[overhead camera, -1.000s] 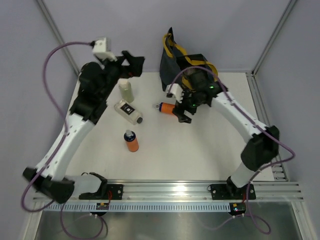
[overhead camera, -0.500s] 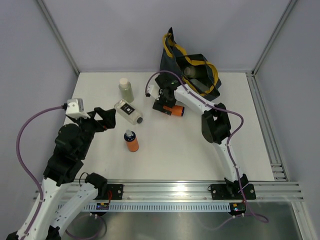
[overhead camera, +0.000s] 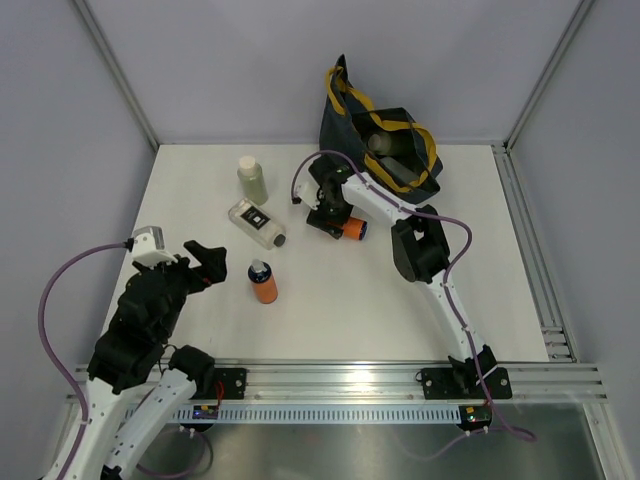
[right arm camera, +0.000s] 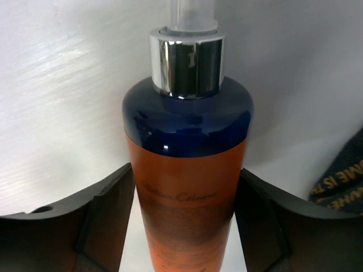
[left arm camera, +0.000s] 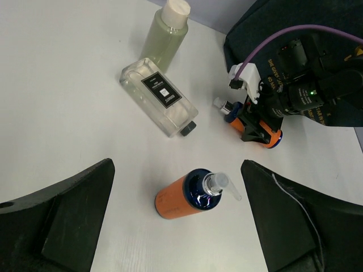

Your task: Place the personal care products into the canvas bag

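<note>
We see a dark navy canvas bag [overhead camera: 385,150] of soft, creased fabric, with mustard-yellow handles and trim, slumped open at the far edge of the table near the back wall. A pale cylindrical bottle shows inside its mouth. Small yellow lettering on the cloth shows at the edge of the right wrist view.

The lying orange bottle [right arm camera: 187,192] is glossy, with a dark blue shoulder, a bright metal collar and a clear cap. It rests on its side just in front of the bag. The right gripper [overhead camera: 336,222] is down over it, and its black fingers [right arm camera: 102,226] are on either side, closing on the bottle.

The other orange bottle [left arm camera: 187,197] appears to stand upright near the table's middle, its clear pump on top. Beyond it the clear flat bottle [left arm camera: 159,97] with a black label lies flat, and the pale green bottle [left arm camera: 164,35] with its white cap sits just past that.

The left gripper [left arm camera: 177,167] hangs above the table with its jaws wide apart, holding nothing.

The table [overhead camera: 330,320] is smooth matte white. Pale grey walls enclose it, with aluminium posts in the corners and a ribbed metal rail along the near edge.
</note>
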Action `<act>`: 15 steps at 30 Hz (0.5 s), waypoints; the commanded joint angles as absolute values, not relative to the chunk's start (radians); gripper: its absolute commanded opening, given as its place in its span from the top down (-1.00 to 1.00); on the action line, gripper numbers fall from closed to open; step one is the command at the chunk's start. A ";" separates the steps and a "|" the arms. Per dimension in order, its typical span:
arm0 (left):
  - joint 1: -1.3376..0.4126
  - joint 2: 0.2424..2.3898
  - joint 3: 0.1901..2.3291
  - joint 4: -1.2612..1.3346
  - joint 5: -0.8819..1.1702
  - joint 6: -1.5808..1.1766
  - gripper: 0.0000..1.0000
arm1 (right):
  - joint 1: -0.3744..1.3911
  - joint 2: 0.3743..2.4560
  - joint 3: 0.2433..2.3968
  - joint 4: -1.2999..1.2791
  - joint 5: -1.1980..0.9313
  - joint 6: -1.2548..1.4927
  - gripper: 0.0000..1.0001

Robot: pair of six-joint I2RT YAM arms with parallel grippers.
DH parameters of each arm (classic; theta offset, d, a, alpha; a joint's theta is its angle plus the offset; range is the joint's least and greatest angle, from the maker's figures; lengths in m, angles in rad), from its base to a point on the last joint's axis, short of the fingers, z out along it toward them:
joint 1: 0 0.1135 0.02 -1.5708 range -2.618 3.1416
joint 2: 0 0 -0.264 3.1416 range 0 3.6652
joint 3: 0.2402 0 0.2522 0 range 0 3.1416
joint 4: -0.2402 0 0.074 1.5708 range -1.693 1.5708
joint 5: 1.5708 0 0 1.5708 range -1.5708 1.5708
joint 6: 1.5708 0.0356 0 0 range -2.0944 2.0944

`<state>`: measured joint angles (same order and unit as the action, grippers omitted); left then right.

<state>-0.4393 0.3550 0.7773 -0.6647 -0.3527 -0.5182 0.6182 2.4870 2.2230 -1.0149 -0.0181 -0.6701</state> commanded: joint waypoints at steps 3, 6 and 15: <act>-0.437 0.319 0.733 -0.663 -0.351 -0.580 -0.98 | 0.594 2.499 2.168 -1.083 -0.158 -0.595 -0.15; -0.437 0.311 0.712 -0.658 -0.345 -0.592 -0.98 | 0.586 2.451 2.089 -1.052 -0.212 -0.562 0.18; -0.437 0.313 0.660 -0.632 -0.307 -0.632 -0.98 | 0.532 2.372 1.936 -1.063 -0.455 -0.427 0.53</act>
<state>-0.4393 0.3206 0.6785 -0.6830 -0.3355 -0.6014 0.5571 2.3688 2.0006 -0.9947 -0.2840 -0.5117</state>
